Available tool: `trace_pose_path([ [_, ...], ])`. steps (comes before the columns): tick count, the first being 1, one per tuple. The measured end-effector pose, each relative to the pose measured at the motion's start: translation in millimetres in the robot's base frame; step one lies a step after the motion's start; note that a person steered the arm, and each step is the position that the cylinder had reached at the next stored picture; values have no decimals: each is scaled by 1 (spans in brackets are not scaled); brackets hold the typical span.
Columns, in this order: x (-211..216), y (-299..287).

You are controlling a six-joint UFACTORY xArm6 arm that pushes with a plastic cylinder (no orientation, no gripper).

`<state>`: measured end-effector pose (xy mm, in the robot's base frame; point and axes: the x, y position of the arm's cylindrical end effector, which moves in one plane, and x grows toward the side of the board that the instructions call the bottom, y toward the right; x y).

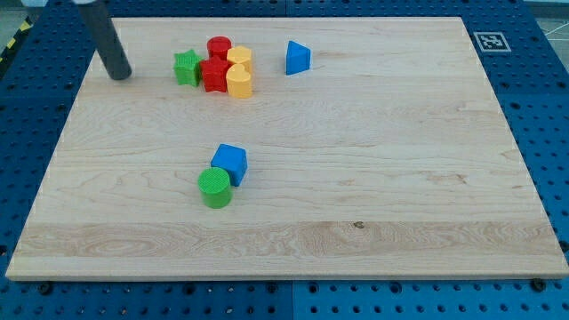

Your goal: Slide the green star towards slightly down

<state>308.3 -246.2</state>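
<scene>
Currently in approach: my tip (pixel 119 75) sits left of the green star (pixel 187 68), apart from it. No hand on this rig, just a dark rod. Star lies upper left on the wooden tabletop (pixel 373 178), touching the red block (pixel 214 75). Next, probably: get above the star, push down. Blocks look matte.

wooden board (pixel 373 178) on a blue pegboard table (pixel 551 107), with a black-and-white marker tag (pixel 490 41) at the board's 1 o'clock corner. cluster at 11 o'clock: red cylinder (pixel 219 48), red block (pixel 214 75) touching below it, two yellow blocks (pixel 239 60) (pixel 239 81) at their 3 o'clock, and a blue triangular block (pixel 298 58) apart further toward 3 o'clock. near centre, a blue cube (pixel 230 163) touches a green cylinder (pixel 214 187) at its 7 o'clock.
</scene>
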Motion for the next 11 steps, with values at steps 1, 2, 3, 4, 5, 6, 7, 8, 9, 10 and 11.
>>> trace_pose_path([
  [1, -38, 6],
  [2, -58, 33],
  [3, -59, 43],
  [4, -54, 64],
  [5, -50, 73],
  [6, -50, 73],
  [7, -47, 90],
  [8, -33, 98],
  [9, -26, 96],
  [10, -5, 89],
  [11, 33, 86],
])
